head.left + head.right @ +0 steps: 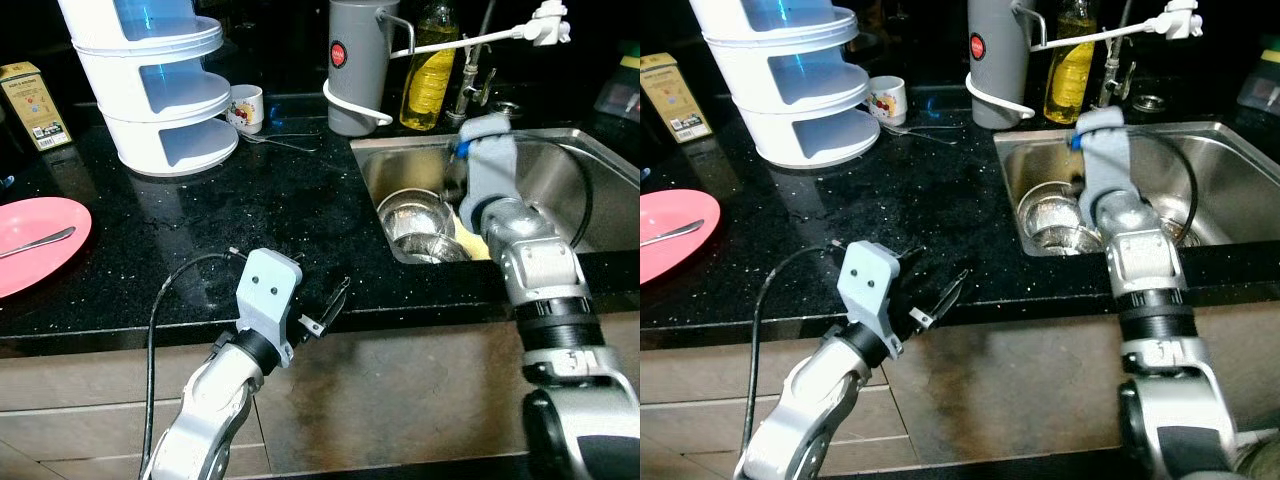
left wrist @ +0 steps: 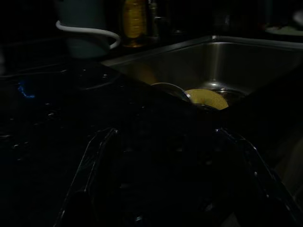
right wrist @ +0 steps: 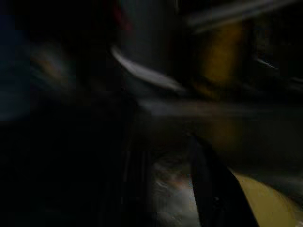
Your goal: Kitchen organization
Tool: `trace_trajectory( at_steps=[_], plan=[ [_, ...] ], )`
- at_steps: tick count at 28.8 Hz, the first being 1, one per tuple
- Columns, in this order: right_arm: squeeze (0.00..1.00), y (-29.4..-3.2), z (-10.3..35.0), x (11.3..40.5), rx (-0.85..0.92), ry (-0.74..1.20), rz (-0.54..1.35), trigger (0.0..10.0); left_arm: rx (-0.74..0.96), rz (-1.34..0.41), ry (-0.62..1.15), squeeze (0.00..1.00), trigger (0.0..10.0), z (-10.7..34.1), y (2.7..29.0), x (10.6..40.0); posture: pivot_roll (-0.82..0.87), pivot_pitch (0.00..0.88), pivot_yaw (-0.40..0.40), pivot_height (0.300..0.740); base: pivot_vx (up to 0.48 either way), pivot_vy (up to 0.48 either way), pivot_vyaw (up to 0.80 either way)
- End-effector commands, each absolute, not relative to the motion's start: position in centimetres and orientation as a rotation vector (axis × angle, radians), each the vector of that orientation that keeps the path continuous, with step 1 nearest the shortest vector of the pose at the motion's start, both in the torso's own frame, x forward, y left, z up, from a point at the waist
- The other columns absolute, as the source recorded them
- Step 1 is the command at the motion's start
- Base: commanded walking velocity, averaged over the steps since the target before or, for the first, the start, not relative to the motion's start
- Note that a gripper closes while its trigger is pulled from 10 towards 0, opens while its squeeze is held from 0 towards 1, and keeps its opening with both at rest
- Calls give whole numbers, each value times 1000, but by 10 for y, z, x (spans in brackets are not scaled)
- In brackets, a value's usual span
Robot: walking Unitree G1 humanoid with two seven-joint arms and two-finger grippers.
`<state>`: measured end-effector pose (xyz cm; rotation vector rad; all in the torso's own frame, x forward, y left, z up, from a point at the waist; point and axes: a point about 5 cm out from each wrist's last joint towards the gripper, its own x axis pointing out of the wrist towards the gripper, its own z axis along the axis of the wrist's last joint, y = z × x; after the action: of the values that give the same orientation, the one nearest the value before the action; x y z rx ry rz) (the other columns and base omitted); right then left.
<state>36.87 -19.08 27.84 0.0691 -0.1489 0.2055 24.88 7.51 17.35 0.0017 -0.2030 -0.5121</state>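
steel bowl (image 1: 415, 215) upright in sink (image 1: 560, 160), r arm (image 1: 500, 215) above

The head views are sharp and evenly lit from above, with glare on the steel sink (image 1: 560, 190) and small sparkles across the black counter (image 1: 300, 200) beside it. The left wrist view is very dark. The right wrist view is dark and smeared by motion blur.

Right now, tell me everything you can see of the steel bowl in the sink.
The steel bowl is round, shiny metal, sitting upright and open-topped in the near left corner of the sink, close to the left wall. It looks empty. A yellow item lies right beside it. The right arm reaches into the sink just next to it; contact cannot be told.
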Motion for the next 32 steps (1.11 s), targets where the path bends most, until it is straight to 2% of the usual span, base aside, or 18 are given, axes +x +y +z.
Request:
trace_trajectory(
  at_steps=[1,3,10,16,20,23,28,32],
  plan=[
    [0,-189,279,358,217,-213,319,10000,19,-493,-197,0,10000,173,78,250,-62,0,-10,740,0,0,0],
    [0,-183,271,348,296,-239,386,10000,12,-472,-180,0,10000,172,80,253,-59,0,-6,740,0,0,0],
    [0,-158,256,330,387,-314,467,10000,41,-444,-167,0,10000,172,82,259,-48,0,2,740,0,0,0],
    [0,-154,267,317,531,-409,582,10000,47,-410,-177,0,10000,177,85,269,-45,0,7,740,0,0,0],
    [0,-150,259,311,535,-386,623,10000,60,-371,-179,0,10000,178,90,275,-33,0,-6,740,0,0,0],
    [0,-152,247,314,499,-343,578,10000,71,-354,-178,0,10000,178,91,277,-31,0,-10,740,0,0,0],
    [0,-180,210,326,348,-212,302,10000,94,-320,-173,0,10000,175,97,279,-30,0,-21,740,-202,0,0],
    [0,-199,201,328,322,-178,136,10000,106,-319,-165,0,10000,171,99,279,-33,0,-17,740,-270,0,0]
  ],
)
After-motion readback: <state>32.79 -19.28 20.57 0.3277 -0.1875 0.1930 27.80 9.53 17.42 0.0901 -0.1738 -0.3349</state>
